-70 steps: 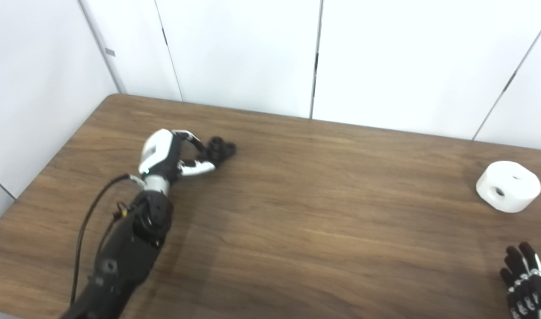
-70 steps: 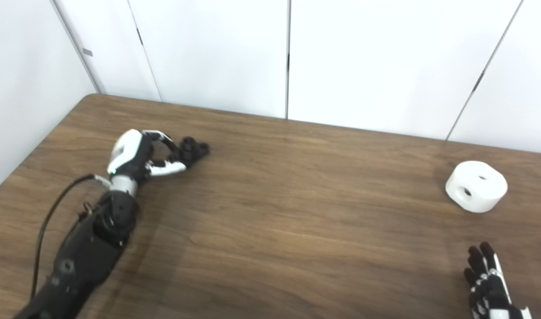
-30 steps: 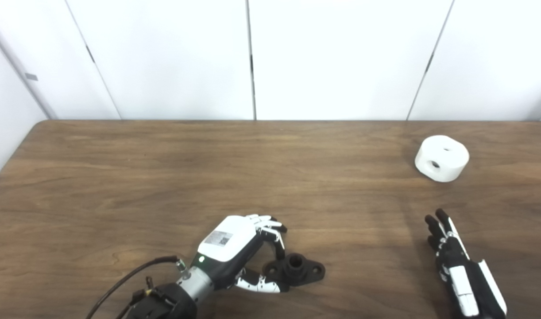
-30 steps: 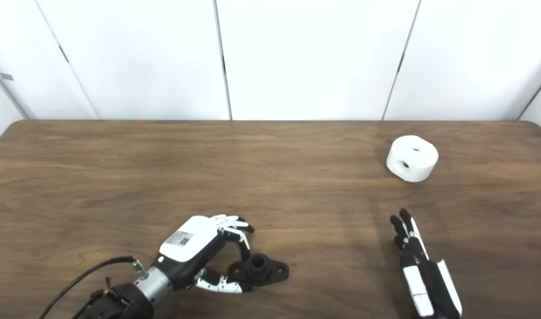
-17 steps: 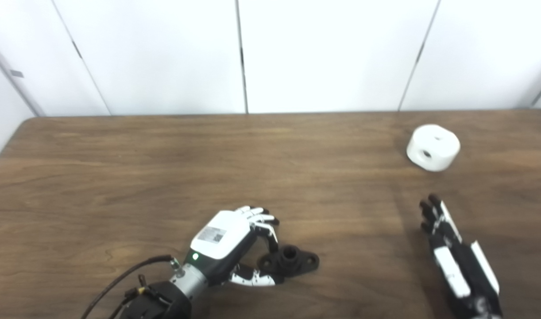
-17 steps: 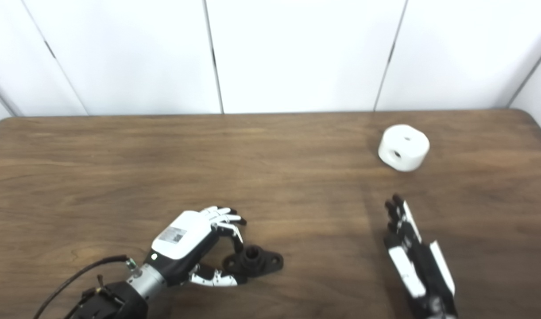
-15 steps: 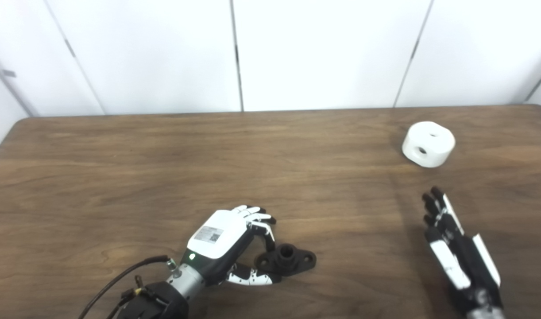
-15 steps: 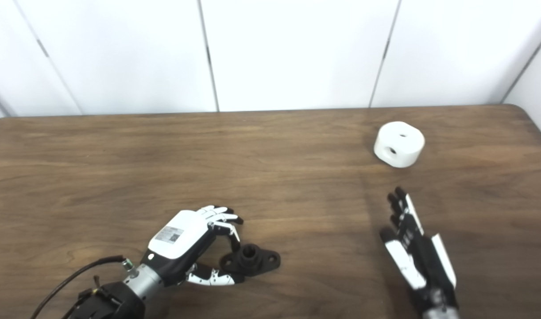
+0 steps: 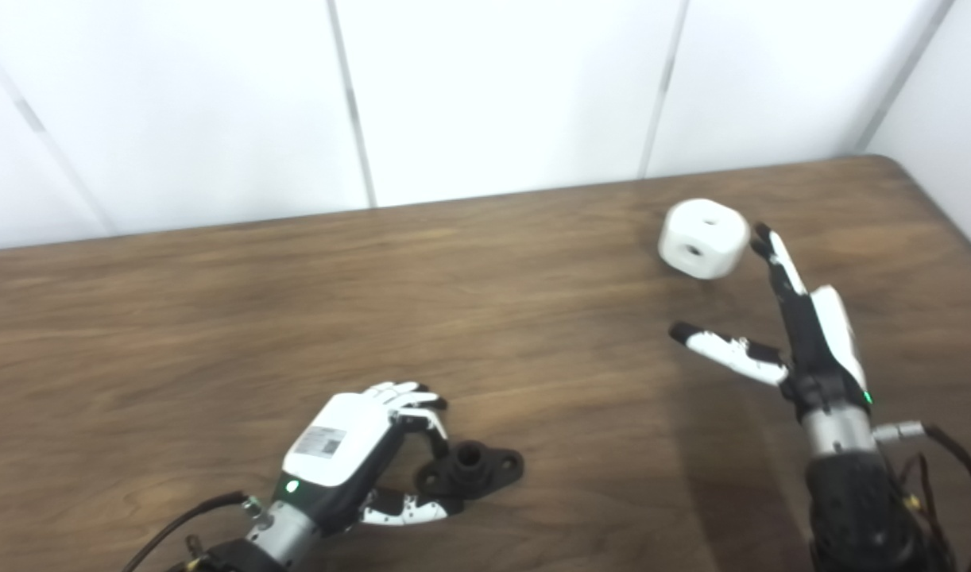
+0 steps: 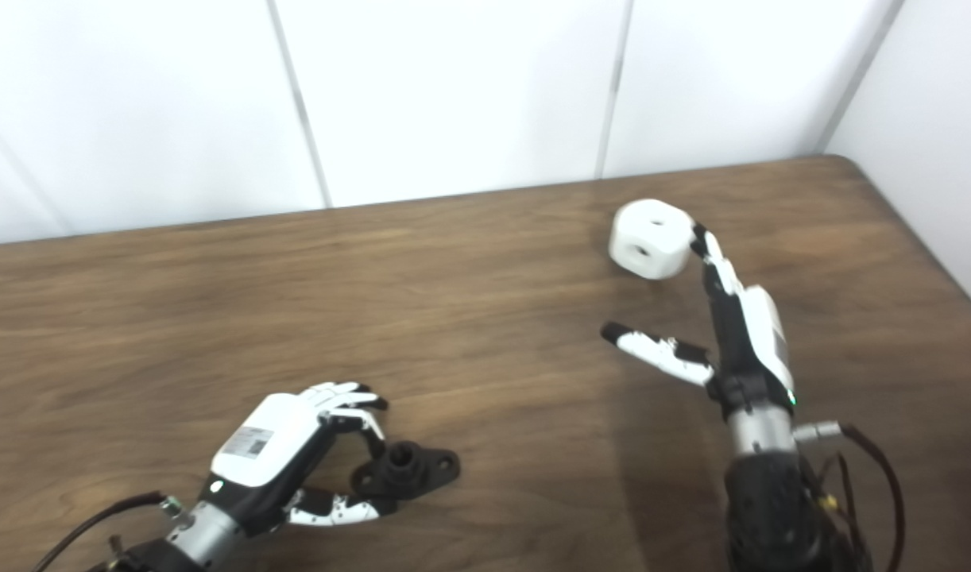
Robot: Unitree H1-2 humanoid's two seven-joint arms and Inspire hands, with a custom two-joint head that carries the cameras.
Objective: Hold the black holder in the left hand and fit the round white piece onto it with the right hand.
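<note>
Table (image 9: 215,318): dark wood grain, bare across the centre; white wall panels (image 9: 493,87) along the 12 o'clock edge; rounded corner at 2 o'clock.

Left hand (image 9: 350,445): at 7 o'clock, fingers closed on the black holder (image 9: 471,469), which lies flat.

Right hand (image 9: 803,334): spread, holding nothing; fingertips beside the round white piece (image 9: 702,237) at 1 o'clock.

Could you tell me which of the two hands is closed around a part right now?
The left hand: it grips the black holder, while the right hand is spread open beside the round white piece.
</note>
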